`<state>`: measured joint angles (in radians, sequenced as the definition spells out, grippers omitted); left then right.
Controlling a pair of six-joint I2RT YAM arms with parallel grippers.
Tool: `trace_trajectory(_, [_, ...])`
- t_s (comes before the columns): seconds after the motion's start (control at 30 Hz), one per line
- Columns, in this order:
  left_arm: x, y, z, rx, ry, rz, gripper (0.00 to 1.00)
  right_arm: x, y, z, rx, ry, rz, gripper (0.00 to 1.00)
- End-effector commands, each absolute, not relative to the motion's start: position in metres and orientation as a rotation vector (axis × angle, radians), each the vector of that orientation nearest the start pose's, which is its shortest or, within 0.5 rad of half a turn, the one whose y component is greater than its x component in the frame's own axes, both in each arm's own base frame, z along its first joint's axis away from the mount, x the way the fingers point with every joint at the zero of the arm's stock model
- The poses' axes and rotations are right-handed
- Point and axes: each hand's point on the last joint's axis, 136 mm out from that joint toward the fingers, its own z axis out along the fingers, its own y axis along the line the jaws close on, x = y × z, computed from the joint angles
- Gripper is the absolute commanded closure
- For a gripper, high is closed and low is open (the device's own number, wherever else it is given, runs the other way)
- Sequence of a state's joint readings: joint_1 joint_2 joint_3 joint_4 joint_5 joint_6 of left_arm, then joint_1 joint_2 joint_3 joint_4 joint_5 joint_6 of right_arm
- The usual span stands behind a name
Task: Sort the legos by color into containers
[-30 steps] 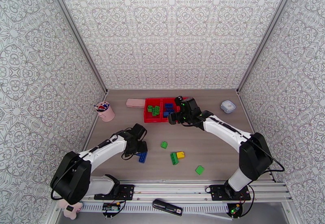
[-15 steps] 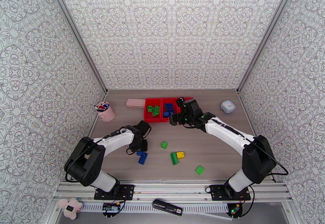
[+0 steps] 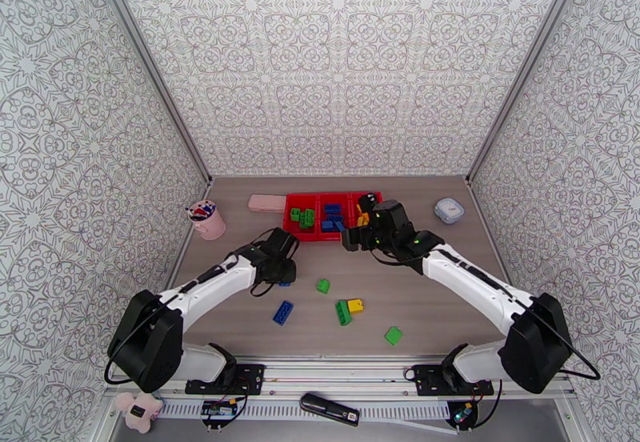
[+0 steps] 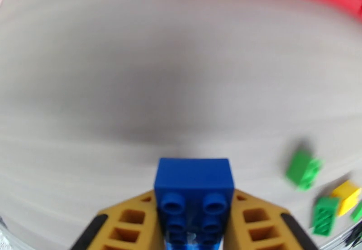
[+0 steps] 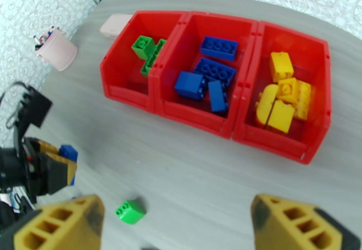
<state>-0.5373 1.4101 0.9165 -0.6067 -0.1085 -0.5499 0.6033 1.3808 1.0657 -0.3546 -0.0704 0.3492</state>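
Left gripper (image 4: 194,228) clamped the blue brick (image 4: 193,178)!
Right gripper (image 5: 177,223) gaped wide; red containers (image 5: 194,116) sat at its twelve o'clock.

Red rectangular plastic bins (image 5: 190,110): three. Blue studded plastic bricks (image 5: 219,47): six, four binned. Green studded bricks (image 3: 322,285) outside bins: three. Yellow studded brick (image 3: 355,305) outside bins: one. Pink cup (image 3: 210,223): one. White round box (image 3: 449,210): one

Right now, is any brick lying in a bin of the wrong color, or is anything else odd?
Nothing stands out. In the red bins, the green bricks lie in the left one, the blue bricks in the middle and the yellow bricks in the right; none is mixed.
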Motion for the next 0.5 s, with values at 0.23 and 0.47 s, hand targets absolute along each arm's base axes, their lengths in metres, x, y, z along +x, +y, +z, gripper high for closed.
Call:
trace_trajectory(0.23, [0.375, -0.217, 0.147, -0.083, 2.450, -0.430, 0.72, 0.324, 0.232, 0.203, -0.214, 2.255, 0.609, 0.12])
trace_trajectory(0.47, [0.422, -0.255, 0.148, -0.061, 2.443, -0.456, 0.72, 0.317, 0.222, 0.197, -0.200, 2.269, 0.574, 0.12])
